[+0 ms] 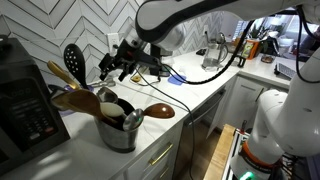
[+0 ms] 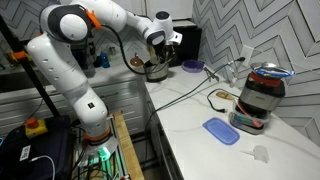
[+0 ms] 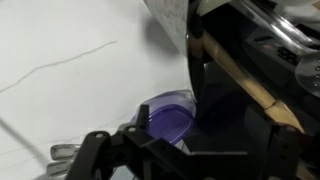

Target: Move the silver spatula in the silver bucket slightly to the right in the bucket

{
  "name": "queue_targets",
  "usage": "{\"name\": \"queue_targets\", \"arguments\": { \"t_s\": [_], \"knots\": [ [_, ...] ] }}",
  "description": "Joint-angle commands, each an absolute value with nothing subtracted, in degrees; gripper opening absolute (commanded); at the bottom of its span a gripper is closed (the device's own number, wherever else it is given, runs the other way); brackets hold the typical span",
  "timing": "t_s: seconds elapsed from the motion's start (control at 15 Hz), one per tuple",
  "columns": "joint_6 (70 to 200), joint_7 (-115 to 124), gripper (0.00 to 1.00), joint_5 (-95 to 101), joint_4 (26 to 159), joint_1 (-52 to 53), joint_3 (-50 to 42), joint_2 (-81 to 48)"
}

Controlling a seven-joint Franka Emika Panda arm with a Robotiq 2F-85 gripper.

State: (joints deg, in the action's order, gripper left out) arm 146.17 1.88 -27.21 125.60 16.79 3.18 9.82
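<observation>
- The bucket [image 1: 118,136] stands on the white counter [image 1: 195,92], in the lower middle of an exterior view. In another exterior view it is small, in the upper middle of the frame [image 2: 155,72].
- The bucket is full of utensils. A black slotted spoon [image 1: 73,58] rises to the upper left, pale wooden handles lean to the left, and a brown wooden spoon [image 1: 160,111] hangs over the rim to the right.
- A grey metal piece [image 1: 133,119] shows just inside the rim on the right side. I cannot tell if this is the spatula.
- The hand [image 1: 113,69] hangs above the bucket, a little toward the back wall, near the tops of the handles. Its fingers point down and to the left.
- The fingers are wide apart, but I cannot tell if they touch any handle. The hand is dark and small in both exterior views, and in the wrist view it is only a dark shape along the bottom edge.
- The arm [image 2: 70,60] comes from the left of the frame and bends over the counter to the bucket.
- A purple bowl [image 3: 168,118] lies on the counter, in the lower middle of the wrist view. It is just beside the bucket in an exterior view [image 2: 192,66].
- A blue lid [image 2: 220,130] lies flat on the counter in the lower right, well apart from the bucket.
</observation>
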Motion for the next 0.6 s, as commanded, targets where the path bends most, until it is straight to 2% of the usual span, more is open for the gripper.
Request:
{"name": "queue_targets", "arguments": {
  "t_s": [0.0,0.07,0.53],
  "knots": [
    [145.4,-11.4,0.72,-36.0,122.8,16.6,3.1,5.9],
    [144.8,-14.2,0.70,-37.9,122.1,16.3,3.4,5.0],
    [139.6,-22.8,0.15,-40.5,120.3,13.1,4.9,2.2]
  ]
}}
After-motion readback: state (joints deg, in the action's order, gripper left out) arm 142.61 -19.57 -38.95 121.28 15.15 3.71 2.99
